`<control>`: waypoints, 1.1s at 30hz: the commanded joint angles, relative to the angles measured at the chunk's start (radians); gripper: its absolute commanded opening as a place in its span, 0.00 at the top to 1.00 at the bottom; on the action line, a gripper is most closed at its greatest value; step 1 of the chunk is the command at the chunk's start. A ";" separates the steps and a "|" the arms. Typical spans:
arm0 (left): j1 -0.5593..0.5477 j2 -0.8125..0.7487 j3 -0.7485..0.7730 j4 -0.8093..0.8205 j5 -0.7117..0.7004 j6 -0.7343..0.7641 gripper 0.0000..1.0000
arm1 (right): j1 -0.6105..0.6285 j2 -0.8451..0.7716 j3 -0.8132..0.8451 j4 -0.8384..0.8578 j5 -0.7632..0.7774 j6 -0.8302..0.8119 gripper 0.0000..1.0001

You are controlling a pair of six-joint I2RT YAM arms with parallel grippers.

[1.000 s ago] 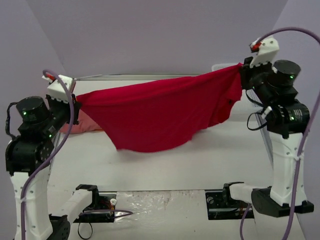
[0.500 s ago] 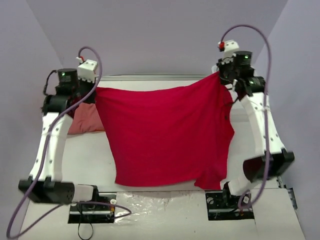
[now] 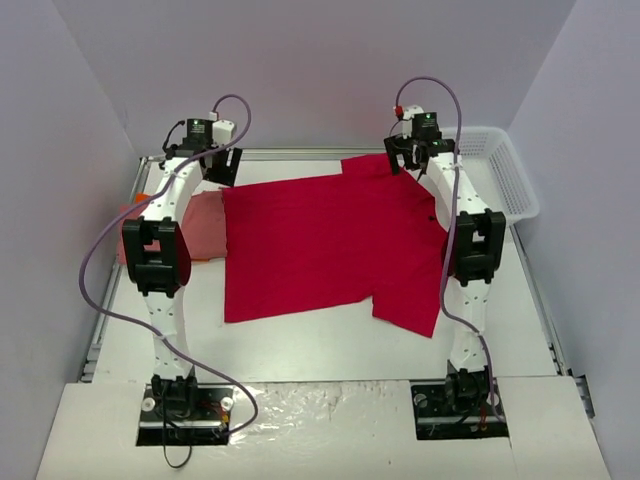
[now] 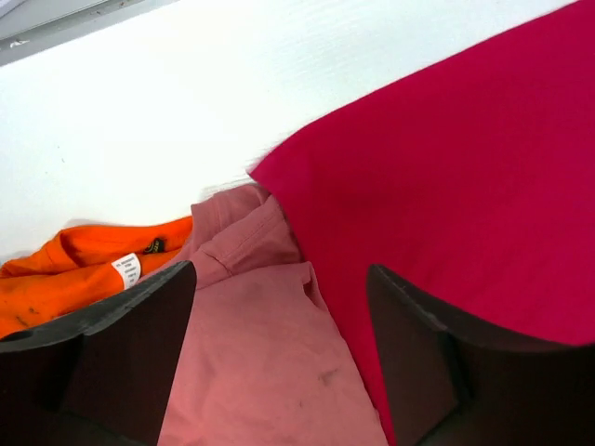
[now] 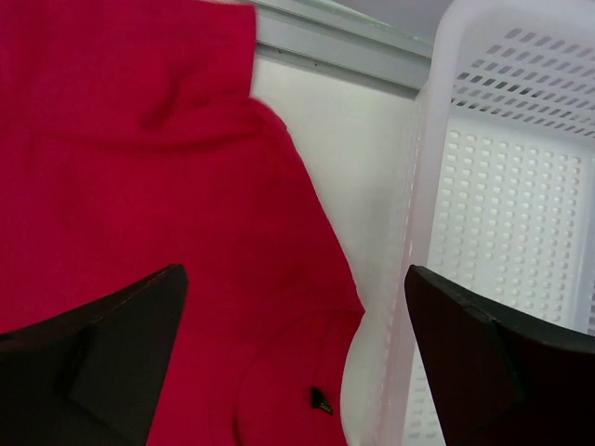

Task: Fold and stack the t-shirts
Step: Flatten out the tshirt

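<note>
From above, the white mesh basket [image 3: 500,178] stands at the far right corner of the surface [image 3: 330,345], near the right end effector [image 3: 405,158]. The red t-shirt [image 3: 320,240] lies spread flat mid-surface between both outstretched arms. The salmon pink t-shirt [image 3: 205,215] lies touching its left edge, partly hidden by the left arm, with a sliver of the orange t-shirt [image 3: 147,196] beyond.

The left wrist view shows the left end effector [image 4: 281,274] open and gripping nothing, above the pink cloth.

The right wrist view shows the right end effector [image 5: 296,274] spread wide and holding nothing, over the red shirt's edge. The basket wall stands just beside the cloth, and inside only its perforated floor shows.
</note>
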 commanded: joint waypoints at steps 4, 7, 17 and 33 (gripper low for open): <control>-0.045 -0.077 0.041 0.035 -0.055 0.024 0.20 | -0.009 -0.037 -0.012 0.029 0.062 0.004 0.00; -0.064 -0.181 -0.100 0.076 -0.067 0.031 0.18 | -0.011 -0.127 -0.139 0.043 0.056 -0.014 0.00; -0.088 -0.474 -0.522 0.091 0.084 0.071 0.17 | -0.029 -0.403 -0.498 0.063 0.018 -0.039 0.01; -0.139 -0.702 -0.921 0.012 0.172 0.197 0.21 | -0.032 -0.716 -0.935 -0.008 -0.108 -0.118 0.69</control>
